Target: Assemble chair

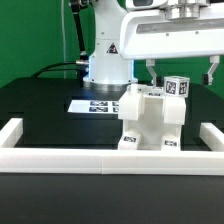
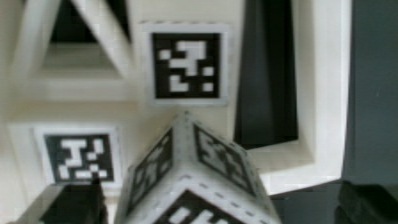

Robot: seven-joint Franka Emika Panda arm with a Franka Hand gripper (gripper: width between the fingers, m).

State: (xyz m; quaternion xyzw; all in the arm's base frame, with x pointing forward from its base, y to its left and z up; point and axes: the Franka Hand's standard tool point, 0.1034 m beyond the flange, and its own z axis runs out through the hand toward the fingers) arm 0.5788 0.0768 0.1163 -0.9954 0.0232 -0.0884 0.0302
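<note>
The chair [image 1: 145,125] is seen partly built, lying on its back on the black table [image 1: 40,110] just inside the front rail of the low white border frame [image 1: 20,135], with the marker board [image 1: 95,104] lying behind it toward the robot's base. The fingers [image 1: 150,70] are held wide apart and nothing is clamped between them; they hang on either side of the tagged post top [image 1: 177,88] that rises at the exterior view's right of the chair, and no contact can be made out. In the wrist view, the same tagged post [image 2: 196,170] is seen close up against the white panels of the chair [image 2: 187,65]. The pieces are judged to be stiff, light, matte plastic, so little give is expected and no crushing is feared, though the smooth faces may slip if pinched near an edge. A hold is best taken across two flat, opposite faces of the post, squarely and low enough that a twist is avoided. Since the whole piece is light, it may be tipped or dragged by a sideways push.
</note>
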